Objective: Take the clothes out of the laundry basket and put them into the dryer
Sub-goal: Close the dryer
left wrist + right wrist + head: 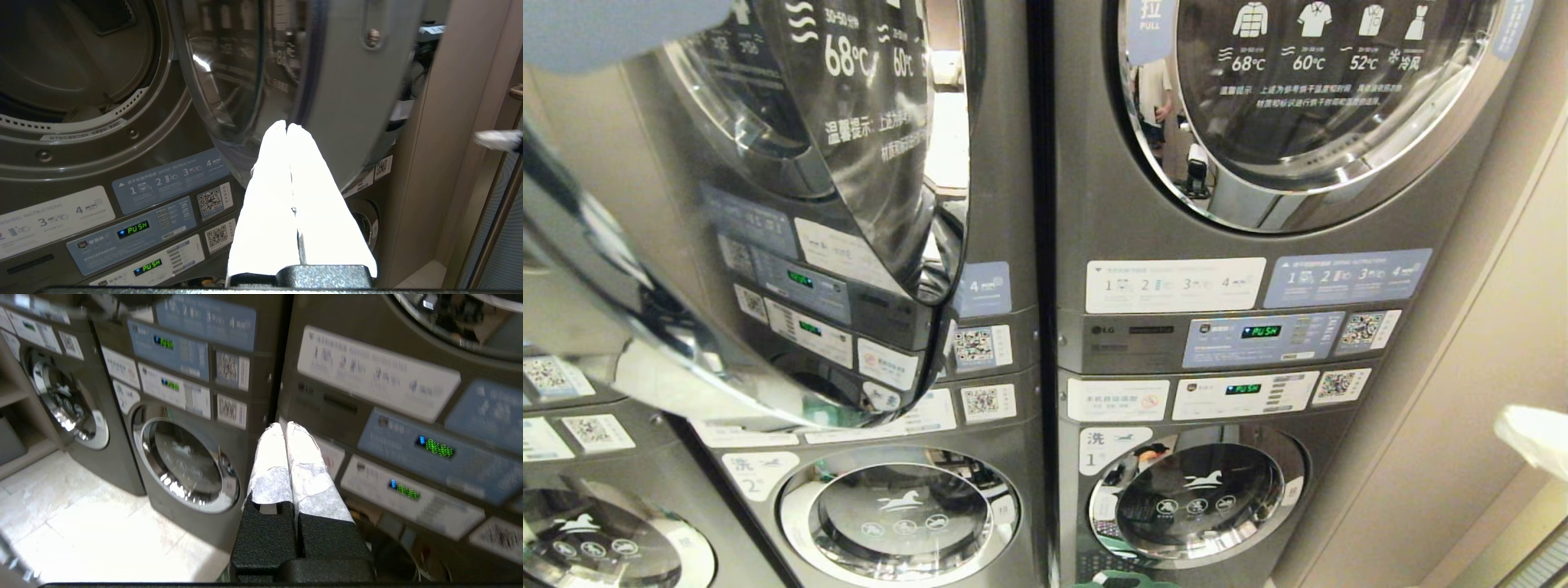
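Dryer door [768,204] hung swung open across the upper left of the head view, its glass printed with temperature marks and mirroring the panels behind it. The open drum [69,53] of that dryer filled the upper left of the left wrist view, and I could see no clothing inside the part that showed. The green rim of the laundry basket appeared at the bottom edge of the head view.

My left gripper [287,127] sat at the centre of its wrist view, jaws pressed together with nothing between them, the white-wrapped fingers [265,196] pointing toward the lower edge of the open door. Below the drum I read a control panel [135,228] showing green "PUSH".

My right gripper [284,426] was likewise closed tight and empty, its fingers [310,473] aimed at the seam between two stacked machines. A lower washer door [188,465] sat left of centre in that view, with pale floor tiles [81,522] at lower left.

In the head view the neighbouring closed dryer door [1323,98] occupied the upper right, with an instruction sticker [1176,286] beneath it, and a white wrapped tip [1535,437] showed at the right edge.
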Motion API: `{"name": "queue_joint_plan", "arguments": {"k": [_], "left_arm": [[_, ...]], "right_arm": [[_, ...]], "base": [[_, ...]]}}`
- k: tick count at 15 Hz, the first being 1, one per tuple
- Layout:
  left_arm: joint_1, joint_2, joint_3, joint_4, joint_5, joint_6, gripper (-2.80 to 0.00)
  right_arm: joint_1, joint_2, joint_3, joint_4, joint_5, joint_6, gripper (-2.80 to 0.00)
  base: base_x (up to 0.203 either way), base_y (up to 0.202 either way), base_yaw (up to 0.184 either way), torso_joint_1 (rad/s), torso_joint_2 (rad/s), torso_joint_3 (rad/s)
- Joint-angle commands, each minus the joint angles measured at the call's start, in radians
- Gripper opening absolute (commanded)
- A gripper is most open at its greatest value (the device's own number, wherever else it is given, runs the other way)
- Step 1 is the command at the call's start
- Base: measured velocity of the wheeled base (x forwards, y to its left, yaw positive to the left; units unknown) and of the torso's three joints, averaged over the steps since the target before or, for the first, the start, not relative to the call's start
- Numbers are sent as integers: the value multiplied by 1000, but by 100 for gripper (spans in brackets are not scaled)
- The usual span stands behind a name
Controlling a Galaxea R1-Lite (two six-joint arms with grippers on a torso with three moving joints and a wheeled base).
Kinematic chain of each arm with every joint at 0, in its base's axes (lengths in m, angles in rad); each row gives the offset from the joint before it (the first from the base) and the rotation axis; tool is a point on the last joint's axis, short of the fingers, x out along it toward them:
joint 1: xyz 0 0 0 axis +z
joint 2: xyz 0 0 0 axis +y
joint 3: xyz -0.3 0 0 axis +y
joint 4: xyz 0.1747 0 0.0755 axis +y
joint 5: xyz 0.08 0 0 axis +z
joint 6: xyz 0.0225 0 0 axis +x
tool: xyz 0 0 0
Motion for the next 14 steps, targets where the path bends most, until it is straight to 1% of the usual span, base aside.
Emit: {"name": "queue_joint_plan", "arguments": {"k": [1, 3, 5, 6, 7, 8, 9, 10, 12, 14], "left_arm": [[9, -76, 9, -1, -6, -12, -280], [7, -101, 5, -6, 1, -16, -280], [-16, -124, 1, -10, 8, -22, -280], [-27, -140, 2, -4, 16, -24, -280], [-30, -150, 5, -1, 24, -24, -280], [-29, -149, 3, -3, 24, -24, -280], [-29, -147, 3, -4, 25, -24, -280], [-29, -142, 2, -8, 25, -23, -280], [-27, -135, -5, -12, 50, -23, -280], [-3, -131, -18, -11, 113, -20, -280]], "right_arm": [[28, 316, -94, -118, 4, 3, -280], [100, 504, -188, -238, 7, 28, -280], [211, 664, -297, -344, 8, 89, -280], [267, 726, -347, -386, 8, 141, -280], [326, 781, -403, -430, 6, 235, -280], [367, 821, -453, -464, 4, 336, -280], [402, 852, -493, -482, 2, 406, -280], [433, 880, -522, -490, 3, 447, -280], [503, 921, -560, -493, 7, 492, -280], [544, 969, -585, -493, 7, 499, -280]], "base": [[0, 0, 0, 0, 0, 0], [0, 0, 0, 0, 0, 0], [0, 0, 0, 0, 0, 0], [0, 0, 0, 0, 0, 0], [0, 0, 0, 0, 0, 0], [0, 0, 0, 0, 0, 0], [0, 0, 0, 0, 0, 0], [0, 0, 0, 0, 0, 0], [0, 0, 0, 0, 0, 0], [0, 0, 0, 0, 0, 0]]}}
